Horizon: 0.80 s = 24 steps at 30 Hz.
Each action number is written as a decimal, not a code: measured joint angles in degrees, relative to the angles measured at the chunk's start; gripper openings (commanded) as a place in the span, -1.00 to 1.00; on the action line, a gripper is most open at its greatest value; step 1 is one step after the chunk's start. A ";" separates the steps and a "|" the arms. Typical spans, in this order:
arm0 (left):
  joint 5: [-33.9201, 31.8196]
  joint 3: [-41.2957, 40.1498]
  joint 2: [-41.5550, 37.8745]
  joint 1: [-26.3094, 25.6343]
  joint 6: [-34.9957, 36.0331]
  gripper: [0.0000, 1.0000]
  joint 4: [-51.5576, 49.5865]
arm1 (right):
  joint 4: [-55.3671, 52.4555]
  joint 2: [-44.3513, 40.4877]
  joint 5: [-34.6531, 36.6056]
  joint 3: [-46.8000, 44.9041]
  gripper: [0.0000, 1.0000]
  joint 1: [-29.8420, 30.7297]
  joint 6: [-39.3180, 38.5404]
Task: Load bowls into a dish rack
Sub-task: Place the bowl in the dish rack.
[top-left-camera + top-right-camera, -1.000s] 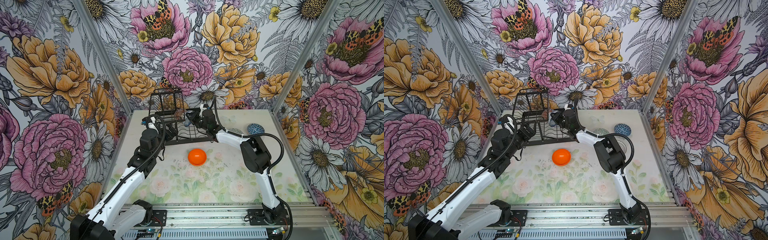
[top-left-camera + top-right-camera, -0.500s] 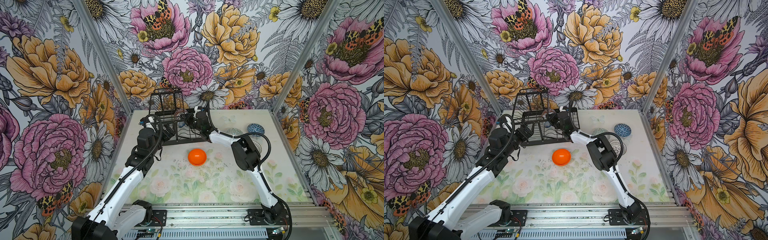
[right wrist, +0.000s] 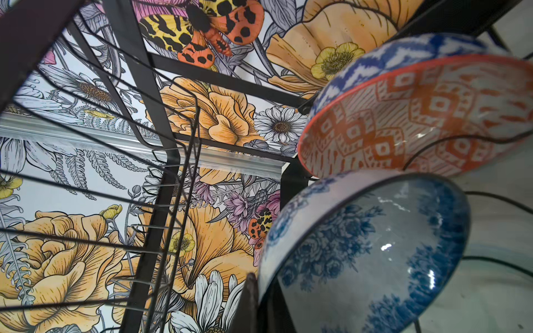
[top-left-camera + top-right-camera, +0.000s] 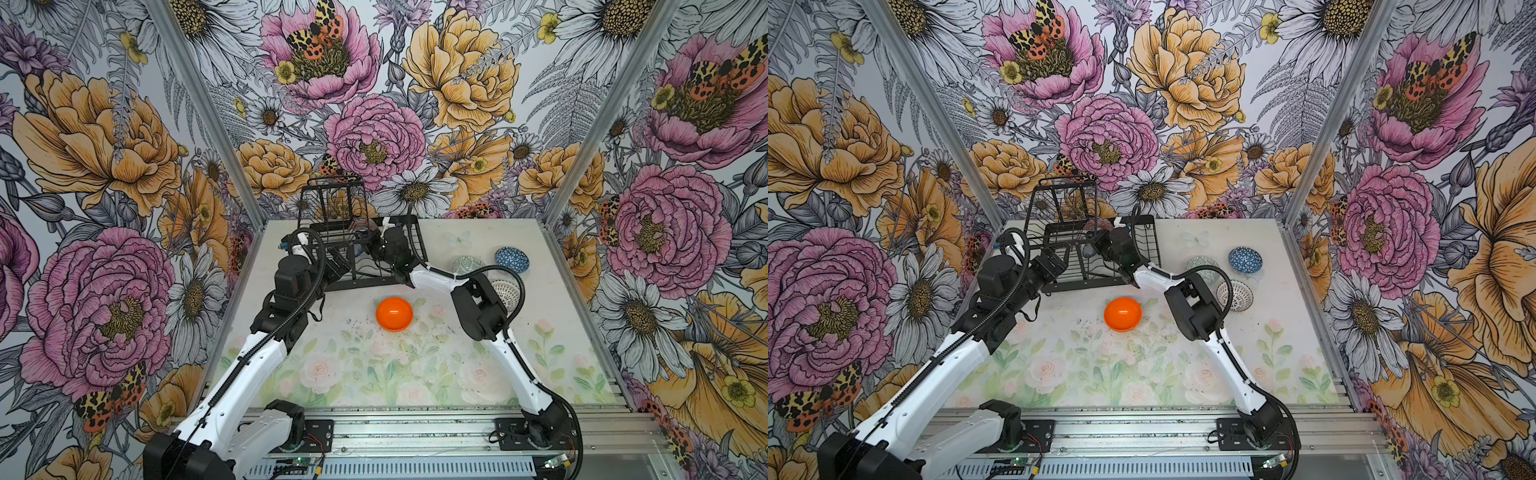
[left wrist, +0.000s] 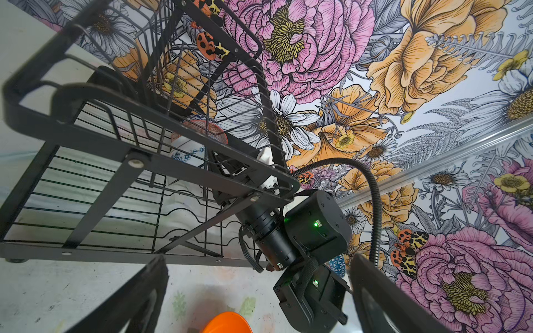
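- In both top views the dish rack (image 4: 365, 281) sits just above frame centre on the surface (image 4: 374, 374). The right pincer (image 4: 368, 246) reaches inside it. The left pincer (image 4: 338, 266) hovers spread wide and empty by the rack's lower-left corner.
- Four bowls lie unloaded. The glossy orange bowl (image 4: 394, 313) is below the rack. At right are the green-grey bowl (image 4: 1202, 266), the dark blue bowl (image 4: 1245, 259) and the lattice bowl (image 4: 1235, 296).
- In the left wrist view, near frame centre, the orange-white bowl (image 5: 199, 129) and the blue-white floral bowl (image 5: 187, 151) stand on edge among the rack's wires.
- In the right wrist view the floral bowl fills the lower right, tilted and shiny. The right pincer looks clenched on its rim. The orange-white bowl is just beyond it, upper right.
- The step in hand seems to be seating the second bowl. The next move calls for letting go once the rim settles between the slot wires. The pincer should then back out without nudging the neighbouring bowl.
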 measured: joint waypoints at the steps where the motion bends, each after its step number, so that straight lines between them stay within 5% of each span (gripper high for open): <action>1: 0.00 0.00 0.02 0.00 0.00 0.97 0.00 | 0.02 0.02 0.15 0.04 -1.00 0.02 0.15; 24: 0.00 0.00 0.09 0.00 -0.17 0.97 0.00 | 6.19 3.61 4.81 1.42 -1.00 0.11 3.80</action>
